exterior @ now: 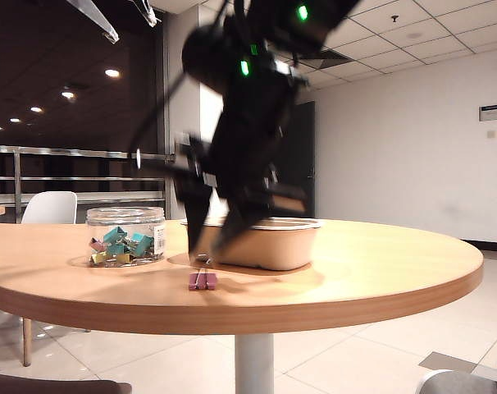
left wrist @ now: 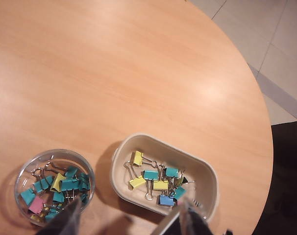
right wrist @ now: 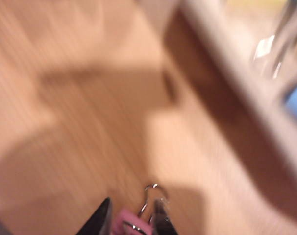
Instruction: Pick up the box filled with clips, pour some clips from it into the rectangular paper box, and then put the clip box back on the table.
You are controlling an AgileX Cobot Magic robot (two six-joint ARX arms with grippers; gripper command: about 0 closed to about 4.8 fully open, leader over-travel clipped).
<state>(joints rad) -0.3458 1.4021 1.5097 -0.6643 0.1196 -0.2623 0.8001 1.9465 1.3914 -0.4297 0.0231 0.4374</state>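
The clear round box filled with clips (exterior: 125, 218) (left wrist: 53, 152) stands upright on the table (exterior: 380, 263), left of the beige rectangular paper box (exterior: 291, 246) (left wrist: 164, 142). Several coloured clips (left wrist: 158, 183) lie in the paper box and more (left wrist: 60, 185) in the jar. A pink clip (exterior: 202, 281) (right wrist: 126, 227) lies on the table in front of the paper box. My right gripper (exterior: 207, 248) (right wrist: 134, 221) has come down over it, blurred, its fingers partly shut just above the clip. My left gripper (left wrist: 129, 223) hangs high above jar and paper box, open and empty.
A white chair (exterior: 50, 207) stands behind the table at the left. The round table's edge (left wrist: 266, 127) curves close past the paper box, with tiled floor (left wrist: 281, 54) beyond. The paper box's wall (right wrist: 236, 83) rises just past my right gripper.
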